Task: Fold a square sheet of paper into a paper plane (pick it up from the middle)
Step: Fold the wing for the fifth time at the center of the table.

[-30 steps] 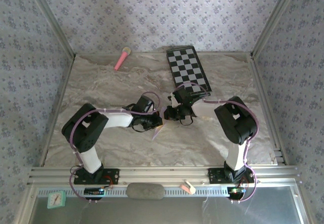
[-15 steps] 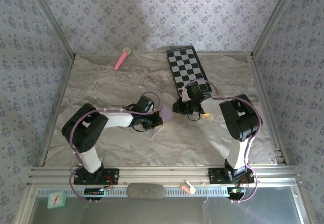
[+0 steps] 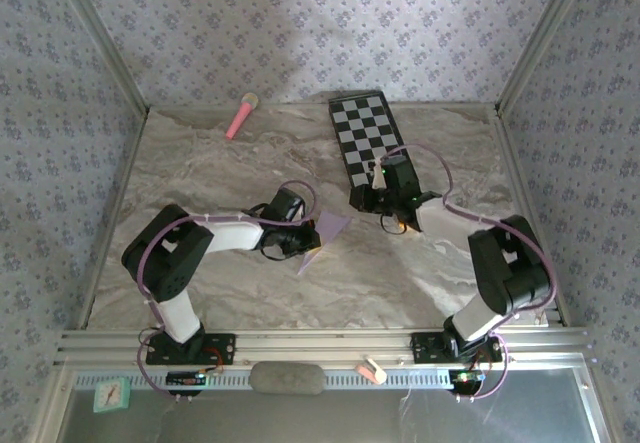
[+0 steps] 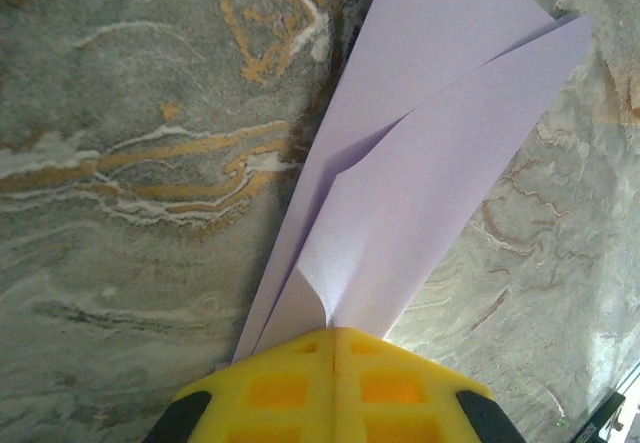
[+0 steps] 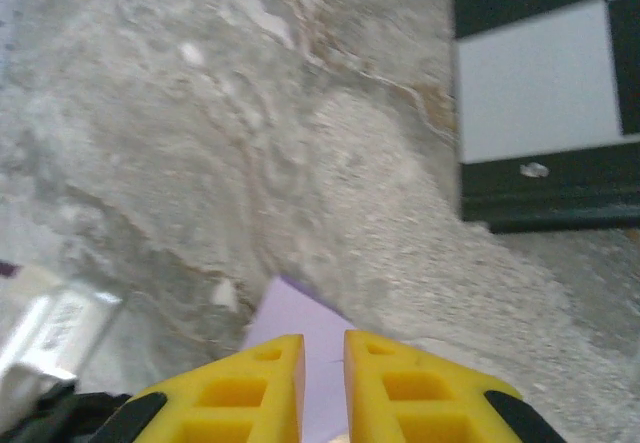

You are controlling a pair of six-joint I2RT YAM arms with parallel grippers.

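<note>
Left wrist view: I am seeing the left hand (image 4: 335, 335) pressing its yellow fingers together on the narrow end of the lilac sheet of paper (image 4: 430, 163), with no gap showing between them. The sheet is fanning away from the grip in creased, overlapping layers over the marbled bench (image 4: 130, 163). In the top external view the sheet is sitting near the bench's middle, just beside the left hand, one pointed end aiming toward the near edge. The right hand (image 5: 324, 341) is hanging apart from the sheet, at the near end of the checkered board (image 3: 368, 138). In the right wrist view its fingers are standing a narrow slit apart and holding nothing; a lilac corner is showing beyond them. A pink stick (image 3: 241, 115) is lying at the far edge.
</note>
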